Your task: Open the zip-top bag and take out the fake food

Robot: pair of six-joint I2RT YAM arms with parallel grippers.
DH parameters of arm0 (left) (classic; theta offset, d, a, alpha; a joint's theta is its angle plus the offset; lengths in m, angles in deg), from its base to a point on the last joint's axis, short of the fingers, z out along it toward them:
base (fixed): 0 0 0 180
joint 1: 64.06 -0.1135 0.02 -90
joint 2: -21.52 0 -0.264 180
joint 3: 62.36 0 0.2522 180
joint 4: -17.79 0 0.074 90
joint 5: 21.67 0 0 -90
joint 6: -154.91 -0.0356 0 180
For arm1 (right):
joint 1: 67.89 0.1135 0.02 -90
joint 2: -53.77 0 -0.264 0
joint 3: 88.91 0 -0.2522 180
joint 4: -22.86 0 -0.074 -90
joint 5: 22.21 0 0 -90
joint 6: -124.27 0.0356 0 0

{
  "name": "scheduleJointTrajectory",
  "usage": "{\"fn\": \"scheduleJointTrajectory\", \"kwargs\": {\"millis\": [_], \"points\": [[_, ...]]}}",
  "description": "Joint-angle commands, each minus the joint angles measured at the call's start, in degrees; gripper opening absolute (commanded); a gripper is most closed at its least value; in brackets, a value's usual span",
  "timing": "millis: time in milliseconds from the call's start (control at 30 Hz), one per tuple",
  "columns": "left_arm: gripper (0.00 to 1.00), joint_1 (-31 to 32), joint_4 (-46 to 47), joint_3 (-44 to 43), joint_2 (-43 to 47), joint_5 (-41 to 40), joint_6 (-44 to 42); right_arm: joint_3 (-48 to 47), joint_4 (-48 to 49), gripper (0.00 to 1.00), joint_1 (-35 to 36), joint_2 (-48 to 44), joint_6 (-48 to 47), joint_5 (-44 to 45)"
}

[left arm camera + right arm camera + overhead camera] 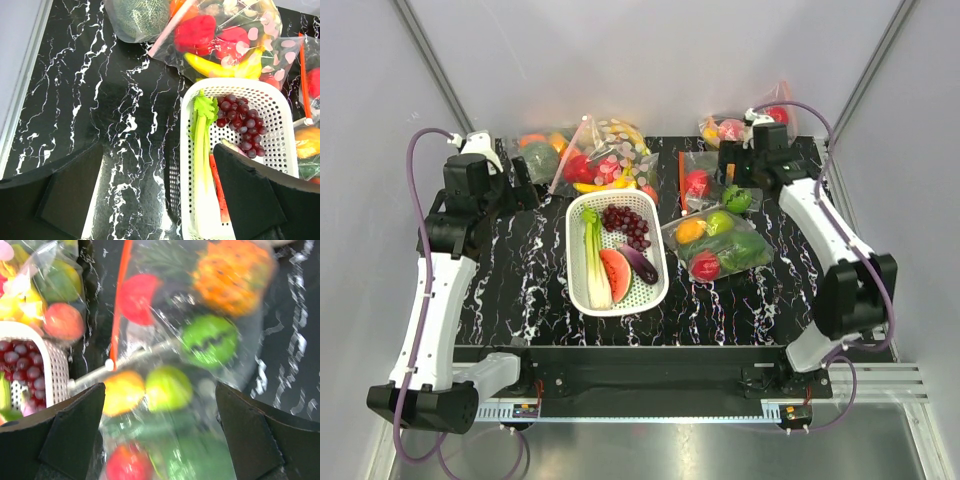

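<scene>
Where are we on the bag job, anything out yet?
Nothing done: the pineapple, red fruit and green fruit sit inside the zip-top bag. In hand: the right end effector hangs open over it; the left end effector is open near the basket, holding nothing. Left: grip the bag, unzip it, take the food out.

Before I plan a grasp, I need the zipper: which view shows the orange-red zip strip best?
Right wrist: the zip strip runs large down the frame, slightly blurred. Top external shows it tiny; left wrist catches it at the right edge.
</scene>
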Motion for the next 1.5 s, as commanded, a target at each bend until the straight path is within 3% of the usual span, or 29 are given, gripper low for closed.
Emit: {"fn": "scheduleJointTrajectory", "kwargs": {"millis": [0, 200, 400, 667, 800, 900, 933, 1067, 1167, 1467], "points": [[0.99, -0.2, 3.4, 0.2, 0.3, 2.6, -0.2, -5.1, 4.4, 0.98, 1.5, 6.0, -0.9, 3.7], [0.99, -0.2, 2.5, 0.2, 0.2, 2.0, -0.5, -16.7, 3.3, 0.98, 3.3, 18.2, -3.9, 4.7], [0.99, -0.2, 1.8, 0.4, 0.1, 1.1, -0.8, -22.0, 1.9, 0.98, 3.8, 26.7, -6.3, 8.8], [0.99, -0.1, 2.2, 0.4, -0.5, 1.4, -0.4, -21.3, -1.5, 0.95, 3.8, 28.1, -5.1, 9.4], [0.99, -0.2, 2.7, 0.4, -1.3, 2.5, 0.0, -19.0, -1.9, 0.77, 3.8, 27.4, -4.3, 9.1], [0.99, -0.1, 3.2, 0.1, -1.9, 2.9, -0.1, -18.7, -2.6, 0.54, 3.8, 27.5, -3.7, 8.6], [0.99, -0.2, 3.3, 0.0, -2.1, 3.0, -0.1, -18.8, -2.7, 0.35, 3.8, 27.5, -3.7, 8.4], [0.99, -0.2, 3.4, -0.6, -2.5, 3.3, -0.2, -20.9, -4.0, 0.08, 3.8, 28.2, -3.6, 8.7], [0.99, -0.2, 3.6, -0.4, -2.1, 3.3, -0.1, -23.3, -5.7, 0.00, 3.8, 28.3, -3.7, 9.1], [0.99, -0.2, 5.8, 0.1, -1.1, 5.9, 0.4, -29.1, -10.9, 0.00, 3.8, 23.0, -4.4, 10.0]]}}
